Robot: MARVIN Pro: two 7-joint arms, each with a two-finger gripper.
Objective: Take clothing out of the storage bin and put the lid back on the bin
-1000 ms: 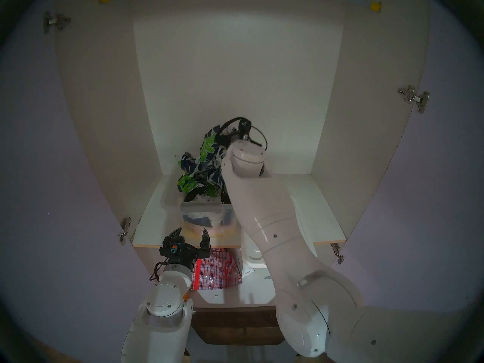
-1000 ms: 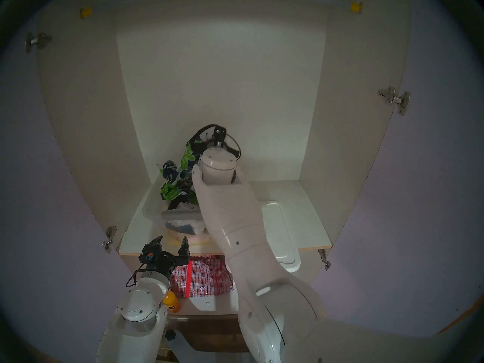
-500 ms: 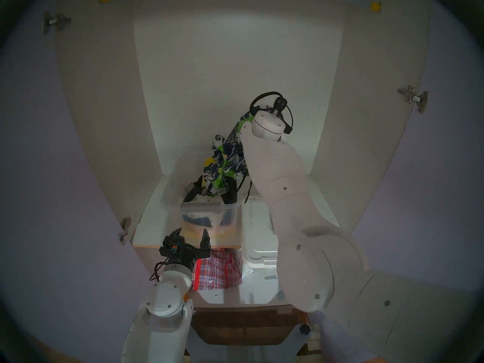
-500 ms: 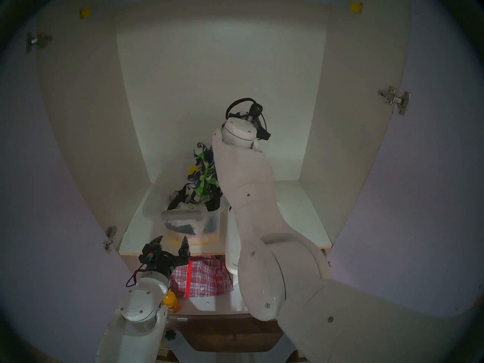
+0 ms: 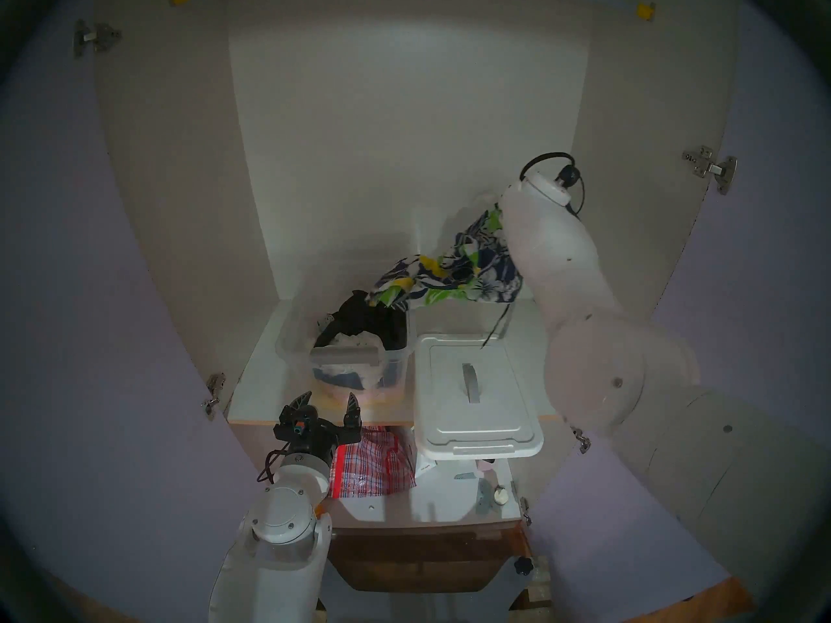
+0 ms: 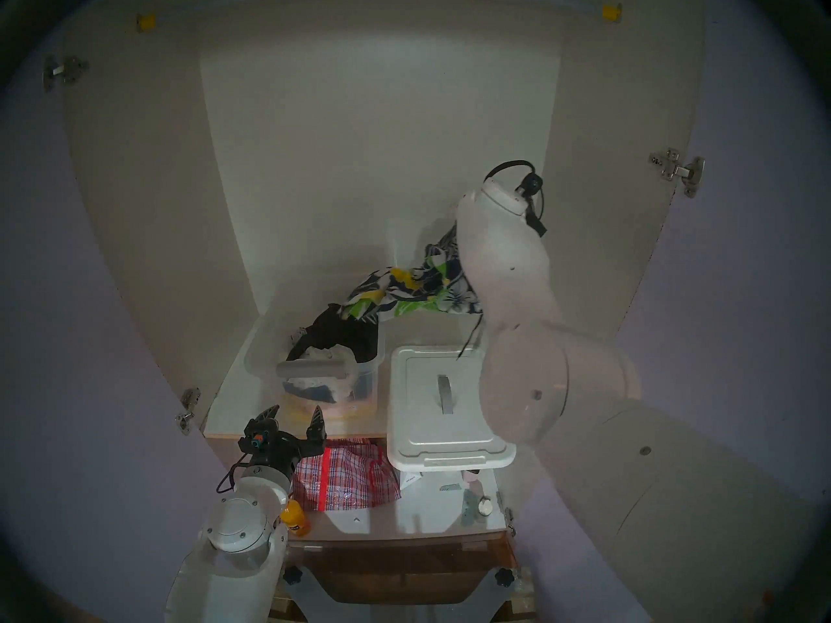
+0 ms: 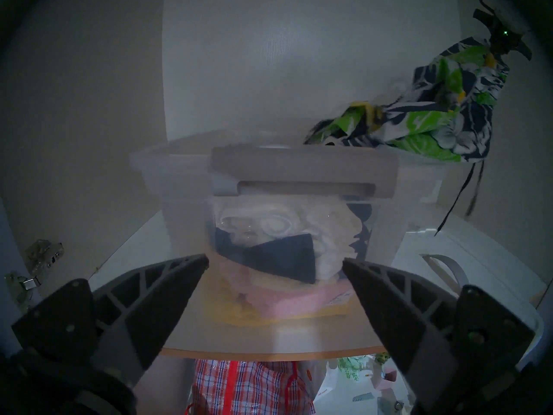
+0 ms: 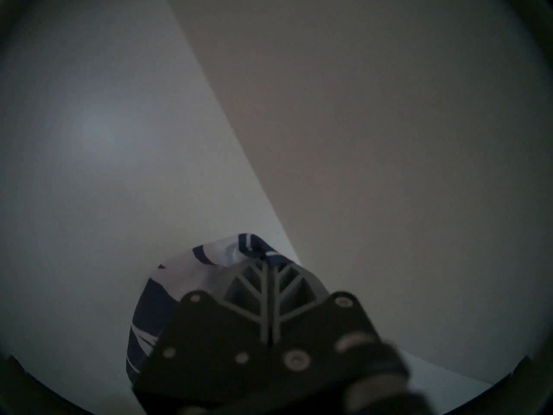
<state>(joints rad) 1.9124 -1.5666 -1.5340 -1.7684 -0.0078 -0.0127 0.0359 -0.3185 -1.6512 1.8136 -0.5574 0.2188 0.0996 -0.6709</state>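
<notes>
Head stereo left shows the clothing (image 5: 454, 271) clamped in the right end effector (image 8: 267, 266), whose fingers are pressed together on the fabric. The garment is stretched from the storage bin (image 5: 346, 357) up to its right, one end draped over a black garment (image 5: 364, 321) inside the bin, and a dark string dangles over the lid (image 5: 476, 393) lying just right of the bin on the shelf (image 5: 256, 384). The lift is best carried higher and clear of the bin before release, so nothing else is dragged out. The left end effector (image 5: 326, 411) is held apart, empty, in front of the bin.
</notes>
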